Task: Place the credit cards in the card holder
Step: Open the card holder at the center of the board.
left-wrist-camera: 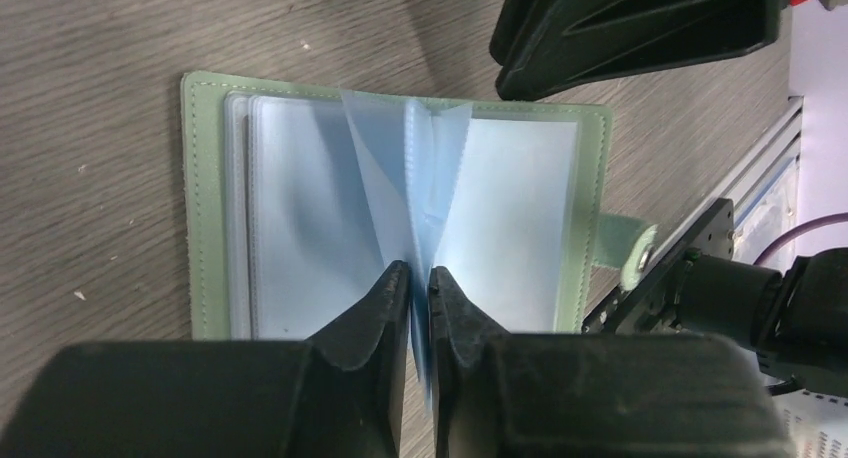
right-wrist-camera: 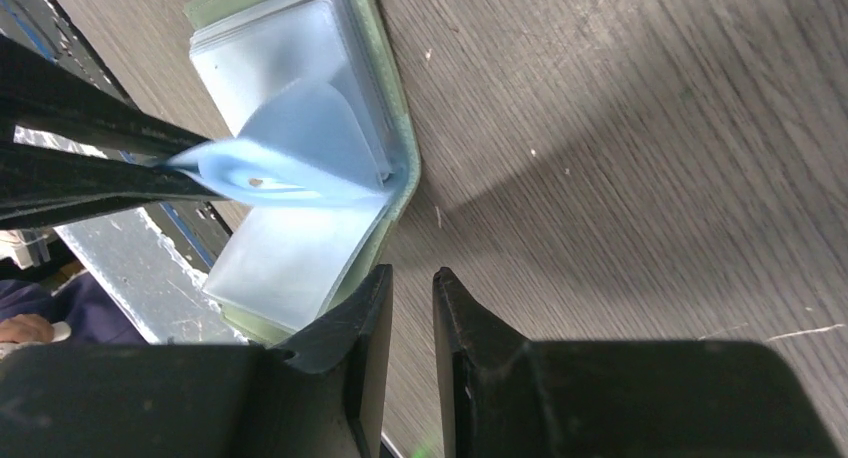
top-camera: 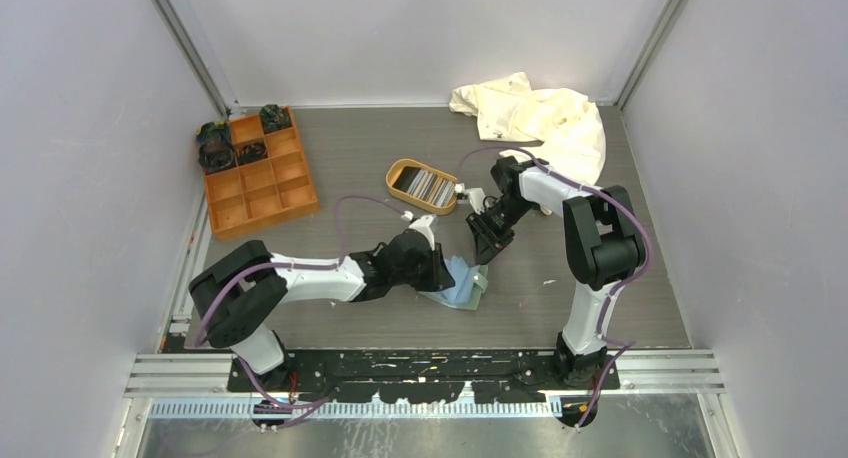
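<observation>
Item: card holder (left-wrist-camera: 200, 228), sage-green, snap tab at one edge. Location: lying open and flat on the table (top-camera: 620, 278), in front of the two arms, between them.

Contents: clear blue plastic sleeves (left-wrist-camera: 300, 208). No card shows in any sleeve in view.

Item: credit cards (top-camera: 428, 188). Location: stacked on edge in the oval tan tray (top-camera: 399, 168), behind the holder and apart from it.

Left claw (left-wrist-camera: 420, 278): pinched on one middle sleeve, lifting it upright from the spine.

Right claw (right-wrist-camera: 411, 288): narrow, nothing between its fingers, poised at the holder's edge and carrying no card.

Status: early. Holder opened and a sleeve presented. Judged outstanding: fetching each card from the tray and sliding it into a slot.
</observation>
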Controlling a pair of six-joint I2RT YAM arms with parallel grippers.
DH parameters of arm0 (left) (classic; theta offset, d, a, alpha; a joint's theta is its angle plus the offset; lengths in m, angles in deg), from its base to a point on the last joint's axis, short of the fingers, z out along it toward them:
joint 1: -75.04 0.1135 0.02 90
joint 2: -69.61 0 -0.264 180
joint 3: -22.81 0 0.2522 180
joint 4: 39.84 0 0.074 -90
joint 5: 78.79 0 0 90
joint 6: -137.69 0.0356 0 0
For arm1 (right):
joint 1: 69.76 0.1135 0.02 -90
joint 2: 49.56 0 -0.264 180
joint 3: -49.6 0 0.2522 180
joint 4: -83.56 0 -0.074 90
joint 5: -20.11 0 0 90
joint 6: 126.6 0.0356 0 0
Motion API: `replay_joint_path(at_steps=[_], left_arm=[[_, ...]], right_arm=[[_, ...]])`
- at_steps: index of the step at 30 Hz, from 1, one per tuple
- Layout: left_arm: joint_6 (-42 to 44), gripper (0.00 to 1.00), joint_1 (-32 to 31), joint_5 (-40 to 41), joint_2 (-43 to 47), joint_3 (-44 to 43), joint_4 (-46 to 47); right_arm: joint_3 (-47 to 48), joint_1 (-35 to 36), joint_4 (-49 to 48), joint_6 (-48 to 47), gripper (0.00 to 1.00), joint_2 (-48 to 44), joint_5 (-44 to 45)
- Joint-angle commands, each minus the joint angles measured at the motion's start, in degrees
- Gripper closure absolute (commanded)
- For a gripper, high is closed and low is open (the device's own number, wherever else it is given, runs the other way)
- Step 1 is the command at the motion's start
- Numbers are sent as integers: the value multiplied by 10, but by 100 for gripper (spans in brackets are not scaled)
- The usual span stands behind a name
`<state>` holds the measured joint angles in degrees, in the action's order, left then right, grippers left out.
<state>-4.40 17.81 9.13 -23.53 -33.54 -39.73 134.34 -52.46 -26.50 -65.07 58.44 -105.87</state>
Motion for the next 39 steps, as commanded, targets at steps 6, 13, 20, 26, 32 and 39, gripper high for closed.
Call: replay_joint_path(at_steps=[6, 13, 20, 26, 32, 39], left_arm=[[141, 96, 3, 117, 61, -91, -187], [189, 97, -15, 204, 89, -118, -272], [161, 70, -43, 116, -12, -158, -208], [122, 44, -44, 32, -45, -138, -100], [122, 43, -36, 30, -25, -106, -72], [110, 44, -12, -23, 2, -39, 29]], right_arm=[[9, -2, -16, 31, 72, -33, -50], [-2, -36, -37, 49, 70, -79, -67], [-3, -51, -37, 50, 68, -85, -70], [-5, -58, -36, 50, 68, -89, -80], [-21, -57, -57, 68, 68, -97, -158], [-66, -24, -172, 186, 75, -102, -195]])
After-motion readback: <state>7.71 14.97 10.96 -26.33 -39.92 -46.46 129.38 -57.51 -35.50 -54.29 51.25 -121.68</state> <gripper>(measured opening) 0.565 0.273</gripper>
